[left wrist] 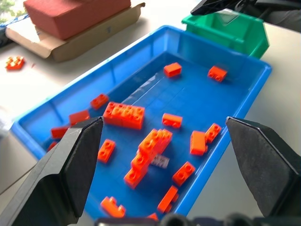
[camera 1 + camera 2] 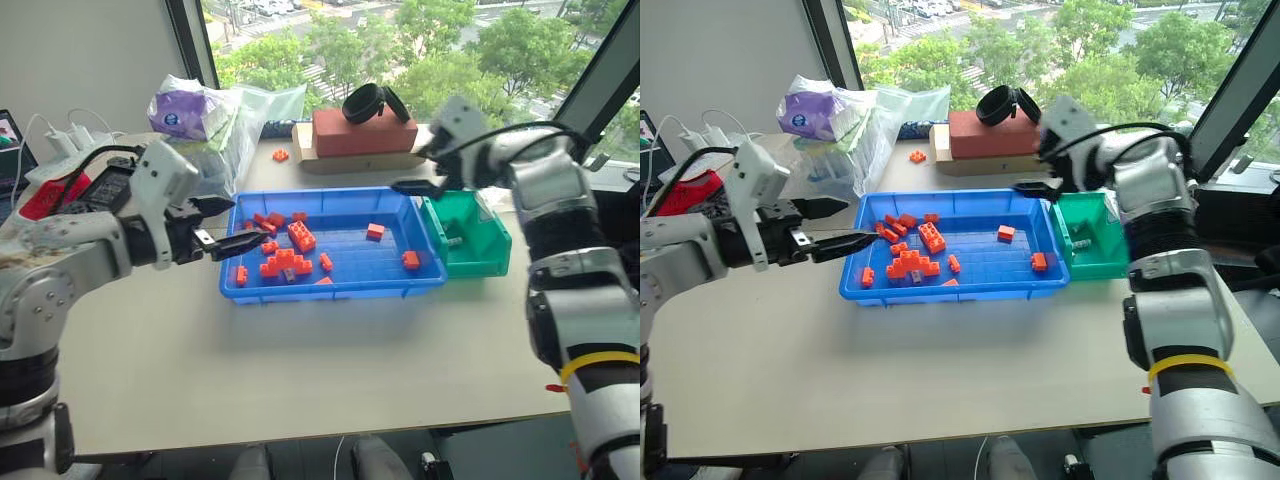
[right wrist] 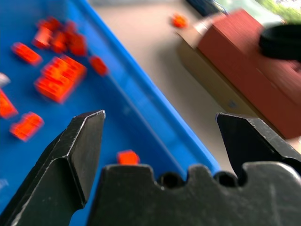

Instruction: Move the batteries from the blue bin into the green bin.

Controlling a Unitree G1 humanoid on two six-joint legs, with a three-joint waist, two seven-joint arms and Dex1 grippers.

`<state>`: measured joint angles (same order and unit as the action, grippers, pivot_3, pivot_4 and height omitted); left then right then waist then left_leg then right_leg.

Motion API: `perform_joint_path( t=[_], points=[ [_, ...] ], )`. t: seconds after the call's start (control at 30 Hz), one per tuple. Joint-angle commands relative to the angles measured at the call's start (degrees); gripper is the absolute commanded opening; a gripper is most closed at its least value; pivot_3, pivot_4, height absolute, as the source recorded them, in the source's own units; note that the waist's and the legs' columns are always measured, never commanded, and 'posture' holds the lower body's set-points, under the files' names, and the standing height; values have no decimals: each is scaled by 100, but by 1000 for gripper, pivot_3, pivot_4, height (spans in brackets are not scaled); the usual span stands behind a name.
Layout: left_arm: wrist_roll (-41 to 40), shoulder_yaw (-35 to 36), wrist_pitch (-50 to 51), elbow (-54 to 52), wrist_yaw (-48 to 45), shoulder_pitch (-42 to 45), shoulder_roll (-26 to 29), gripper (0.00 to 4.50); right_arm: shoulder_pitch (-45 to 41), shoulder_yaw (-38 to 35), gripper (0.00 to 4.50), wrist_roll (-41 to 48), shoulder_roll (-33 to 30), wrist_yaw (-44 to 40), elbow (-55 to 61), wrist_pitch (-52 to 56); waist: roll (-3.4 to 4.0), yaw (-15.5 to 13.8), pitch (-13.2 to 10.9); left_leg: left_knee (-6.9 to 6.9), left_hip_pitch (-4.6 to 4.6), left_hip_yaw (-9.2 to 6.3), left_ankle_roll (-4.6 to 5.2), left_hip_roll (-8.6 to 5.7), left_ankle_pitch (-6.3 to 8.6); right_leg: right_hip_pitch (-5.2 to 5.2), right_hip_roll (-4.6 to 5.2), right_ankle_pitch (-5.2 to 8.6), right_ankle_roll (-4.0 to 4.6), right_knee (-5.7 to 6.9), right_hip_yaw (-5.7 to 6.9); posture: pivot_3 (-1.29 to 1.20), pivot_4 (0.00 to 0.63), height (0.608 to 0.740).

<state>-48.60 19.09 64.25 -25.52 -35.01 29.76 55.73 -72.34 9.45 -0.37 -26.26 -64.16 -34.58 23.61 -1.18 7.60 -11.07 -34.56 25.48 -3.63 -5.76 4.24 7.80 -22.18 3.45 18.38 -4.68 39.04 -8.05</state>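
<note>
The blue bin (image 2: 345,289) lies mid-table, holding several orange bricks (image 2: 300,236). A small grey piece (image 1: 160,161), possibly a battery, lies half under the brick pile. The green bin (image 2: 492,240) stands against the blue bin's right end, with a small silver thing (image 2: 455,240) inside that looks like a battery. My left gripper (image 2: 226,228) hovers open and empty over the blue bin's left end. My right gripper (image 2: 420,170) is open and empty above the blue bin's far right corner, beside the green bin.
Behind the bins, a red block (image 2: 362,132) rests on a cardboard slab with a black ring (image 2: 365,102) on top. A loose orange brick (image 2: 281,154) and a plastic bag (image 2: 215,125) sit at the back left. Cables and chargers (image 2: 70,140) lie far left.
</note>
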Motion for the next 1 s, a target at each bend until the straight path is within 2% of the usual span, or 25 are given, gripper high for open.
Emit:
perform_joint_path(
  t=[0.03, 0.33, 0.6, 0.83, 1.0],
  points=[
    [12, 779, 74, -288, -55, -481, 362, 4500, 216, 341, 4425, 163, 379, -341, 324, 144, -1, -46, 0, -2, 0, 0, 0, 0, 0, 0, 0, 0, 0, 0, 1, 0, 150, 740],
    [-471, 1508, 366, -817, 323, -1077, 209, 4500, 359, 799, 4425, 223, 1163, -658, -60, 58, -2, -202, 1, -2, 8, 0, -1, 1, 1, -4, 2, 0, 0, -5, 7, 0, 150, 740],
    [-1193, 1440, 535, -1064, 626, -924, 135, 4500, 118, 1001, 4425, -184, 1554, -305, -1088, -625, -3, -197, 1, -2, 6, 0, -1, 4, 1, -5, 0, 0, 0, -4, 9, 0, 150, 740],
    [-1380, 1319, 488, -1004, 847, -843, 237, 4500, -164, 853, 4425, -263, 1787, -29, -1848, -945, -3, -184, 1, -2, 5, 0, -1, 6, 1, -5, -2, 0, 1, -3, 11, 0, 150, 740],
    [-1404, 1264, 429, -974, 926, -852, 270, 4500, -255, 739, 3109, -238, 1857, 35, -2121, -950, -4, -184, 1, -1, 5, 0, -1, 6, 1, -5, -2, 0, 1, -3, 12, 0, 150, 740]
  ],
)
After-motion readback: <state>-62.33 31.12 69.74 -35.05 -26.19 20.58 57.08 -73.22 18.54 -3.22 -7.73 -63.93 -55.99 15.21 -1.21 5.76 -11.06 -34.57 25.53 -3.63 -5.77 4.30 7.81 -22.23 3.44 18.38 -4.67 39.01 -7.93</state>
